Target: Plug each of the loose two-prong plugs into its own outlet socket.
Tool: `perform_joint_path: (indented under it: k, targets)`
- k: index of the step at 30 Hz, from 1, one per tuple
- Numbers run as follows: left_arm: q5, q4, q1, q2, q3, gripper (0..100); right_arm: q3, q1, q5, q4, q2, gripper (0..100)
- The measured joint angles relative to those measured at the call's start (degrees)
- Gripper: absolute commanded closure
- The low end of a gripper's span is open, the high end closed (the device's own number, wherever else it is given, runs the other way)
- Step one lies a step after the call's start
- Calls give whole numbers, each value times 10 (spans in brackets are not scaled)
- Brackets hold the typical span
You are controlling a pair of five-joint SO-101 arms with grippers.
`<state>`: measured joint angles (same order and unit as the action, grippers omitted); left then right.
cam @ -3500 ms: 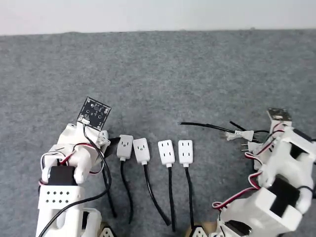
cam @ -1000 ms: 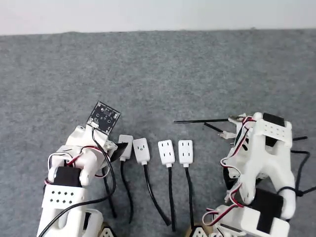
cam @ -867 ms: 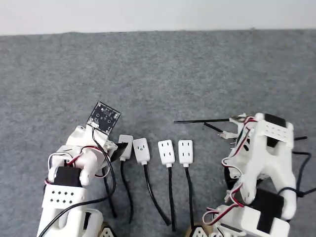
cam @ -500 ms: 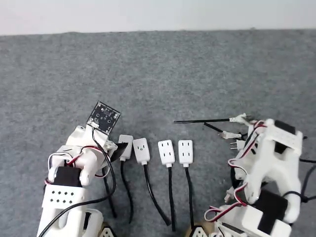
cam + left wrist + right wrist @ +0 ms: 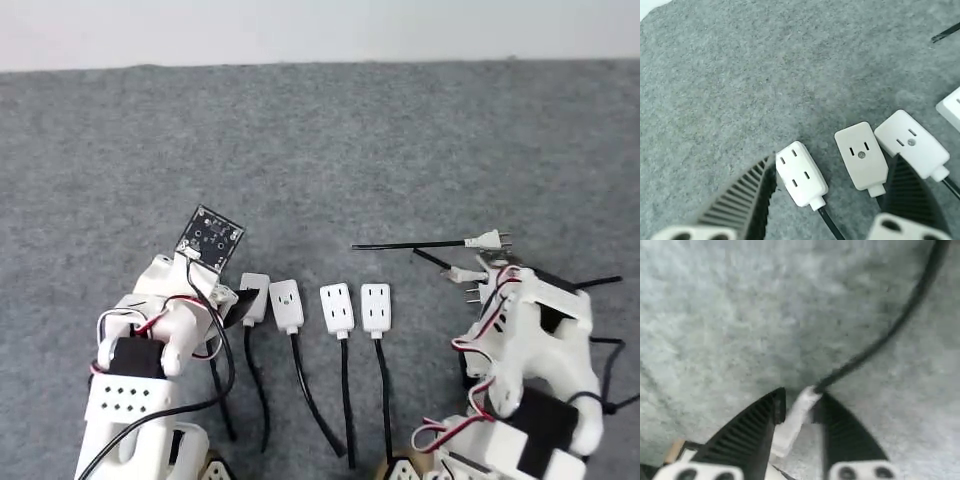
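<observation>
My left hand [image 5: 834, 167] hangs low over the bench [image 5: 320, 140] with its fingers [image 5: 747, 197] spread wide apart, gripping nothing. Between them I see the end socket [image 5: 801, 173] just beside one finger. Next along the row is the second socket [image 5: 861, 155], and the third socket [image 5: 910, 144] lies past the other fingertip. From above, these three and the fourth socket [image 5: 376, 306] lie side by side near the arms, faces up with their slots showing. Each one trails a black lead [image 5: 345, 390] back toward the bases. The left arm stands at the end of this row, right by the end socket.

My right hand [image 5: 801, 401] is clamped on a white plug [image 5: 792, 422], one finger on each side of its body. The plug's black cord [image 5: 890, 335] comes out past the fingertips and curves away over the grey bench. In the high view that arm sits well to the side of the fourth socket, apart from the whole row.

Just beyond the right arm lies a far plug [image 5: 487, 239], flat on the bench, with its cord running straight toward the left arm's side. A third plug [image 5: 465, 272] lies between the far plug and the arm, close against the arm's front. From above I cannot tell whether this third plug is the one in my grip.
</observation>
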<state>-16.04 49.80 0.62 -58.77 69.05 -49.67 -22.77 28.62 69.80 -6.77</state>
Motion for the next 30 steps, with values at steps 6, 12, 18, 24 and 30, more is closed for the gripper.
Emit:
perform_joint_path:
  k: [6, 12, 18, 24, 30]
  targets:
    - [0, 0, 0, 0, 0, 658, 4, 0, 0, -3, 32, 991]
    - [0, 0, 0, 0, 0, 658, 62, 0, 18, 46, 77, 991]
    - [0, 0, 0, 0, 0, 658, 233, 4, 18, 183, 66, 991]
    - [0, -21, 0, 0, 11, 658, 467, 28, 18, 306, 25, 991]
    - [0, -33, 0, 0, 20, 658, 554, 73, 7, 308, -6, 991]
